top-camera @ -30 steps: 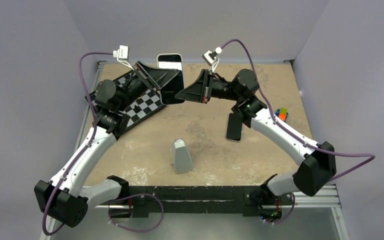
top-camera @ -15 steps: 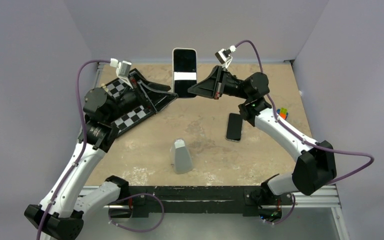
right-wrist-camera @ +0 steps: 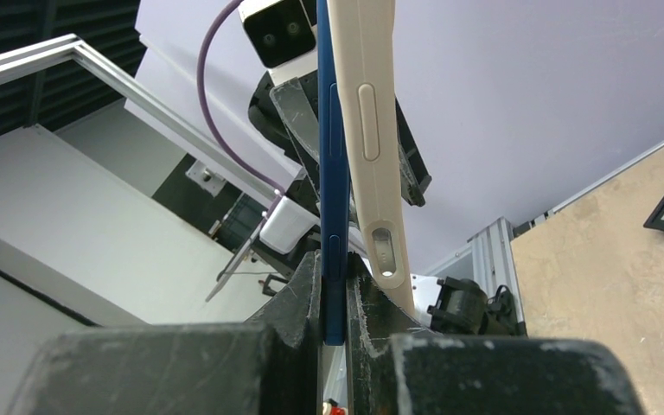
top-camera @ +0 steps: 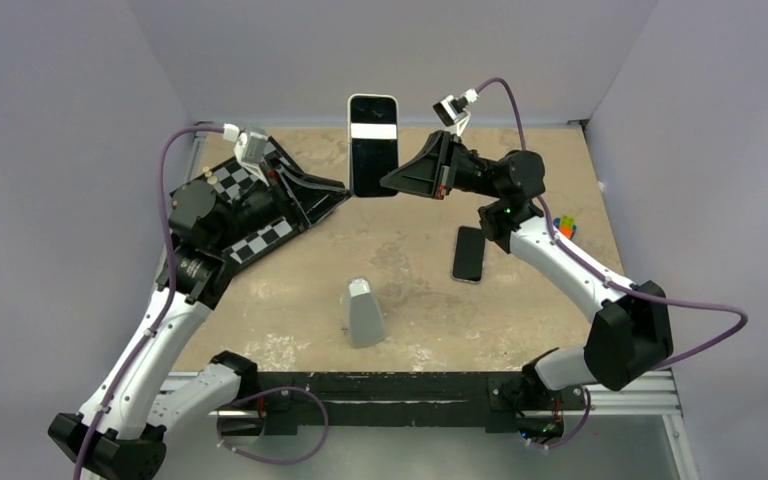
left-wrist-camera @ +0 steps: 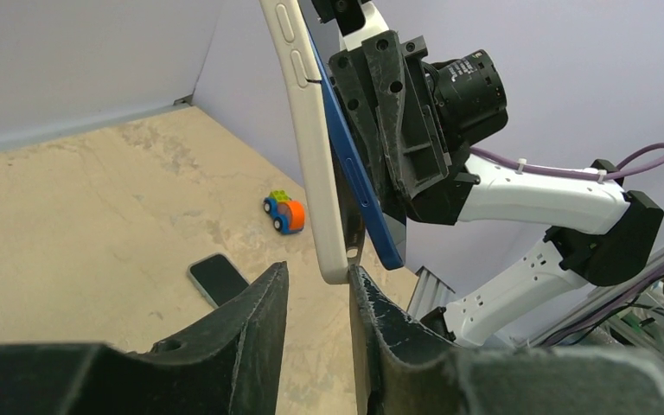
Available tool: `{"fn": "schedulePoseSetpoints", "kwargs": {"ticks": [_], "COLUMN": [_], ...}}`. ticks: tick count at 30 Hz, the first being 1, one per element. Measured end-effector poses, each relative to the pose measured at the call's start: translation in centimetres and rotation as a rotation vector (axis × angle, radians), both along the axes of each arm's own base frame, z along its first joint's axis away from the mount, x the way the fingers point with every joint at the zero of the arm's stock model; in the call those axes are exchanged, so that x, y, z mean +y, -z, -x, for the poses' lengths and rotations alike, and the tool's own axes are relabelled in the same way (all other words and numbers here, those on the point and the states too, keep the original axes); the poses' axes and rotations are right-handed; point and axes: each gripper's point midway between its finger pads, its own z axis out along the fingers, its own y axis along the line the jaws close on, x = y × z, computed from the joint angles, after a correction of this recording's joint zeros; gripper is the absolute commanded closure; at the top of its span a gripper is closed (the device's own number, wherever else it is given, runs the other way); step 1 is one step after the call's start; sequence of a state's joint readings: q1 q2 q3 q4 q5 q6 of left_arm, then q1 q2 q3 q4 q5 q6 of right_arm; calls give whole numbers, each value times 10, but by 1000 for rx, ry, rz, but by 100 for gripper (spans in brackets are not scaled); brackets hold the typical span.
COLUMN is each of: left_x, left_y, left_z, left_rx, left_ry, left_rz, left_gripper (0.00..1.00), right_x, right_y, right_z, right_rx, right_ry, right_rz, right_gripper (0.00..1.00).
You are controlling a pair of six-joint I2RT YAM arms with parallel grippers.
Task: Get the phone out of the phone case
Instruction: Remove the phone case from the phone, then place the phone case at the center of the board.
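Holds the phone (top-camera: pixel 373 165) upright in the air above the table's (top-camera: pixel 290 290) far edge, with the right gripper (right-wrist-camera: pixel 335 272) clamped on its blue side. Shows, in both wrist views, the case (left-wrist-camera: pixel 309 130) peeled off that side at the lower end, meeting it again higher up. Has the left gripper (left-wrist-camera: pixel 317 272) spread apart, the case's lower corner between its fingers, nearer one of them.

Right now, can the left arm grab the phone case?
Probably yes. The bottom corner of the phone case sits inside the open left tool, with nothing in between. The right tool pinches only the blue-edged phone beside it.
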State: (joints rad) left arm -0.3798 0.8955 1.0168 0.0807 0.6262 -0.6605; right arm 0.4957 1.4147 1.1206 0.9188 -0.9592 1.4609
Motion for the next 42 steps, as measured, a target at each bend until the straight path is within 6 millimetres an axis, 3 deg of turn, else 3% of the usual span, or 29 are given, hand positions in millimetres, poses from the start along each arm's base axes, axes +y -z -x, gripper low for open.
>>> {"fn": "schedulePoseSetpoints", "kwargs": {"ticks": [6, 14, 22, 25, 31, 37, 42], "left_x": [-3, -14, -23, -25, -23, -10, 19], "left_y": [1, 7, 7, 9, 19, 57, 94], "left_z": [-2, -21, -40, -43, -48, -61, -102], "left_rx": [6, 74, 147, 170, 240, 437, 565], "left_ry": [16, 36, 49, 54, 11, -146, -359], "left_rz": [1, 5, 19, 24, 11, -30, 10], "left_gripper": [63, 64, 77, 100, 100, 100, 100], "right_x": [0, 1, 5, 5, 3, 0, -15], "right_y": [1, 8, 22, 26, 34, 79, 121], "right_z": [0, -6, -11, -13, -14, -15, 8], "right_rx": [4, 8, 0, -2, -17, 8, 46], "right_ry": [0, 18, 53, 73, 119, 176, 182], "right_rz": [0, 23, 80, 100, 149, 284, 378], "right_gripper": [100, 100, 100, 100, 100, 100, 100]}}
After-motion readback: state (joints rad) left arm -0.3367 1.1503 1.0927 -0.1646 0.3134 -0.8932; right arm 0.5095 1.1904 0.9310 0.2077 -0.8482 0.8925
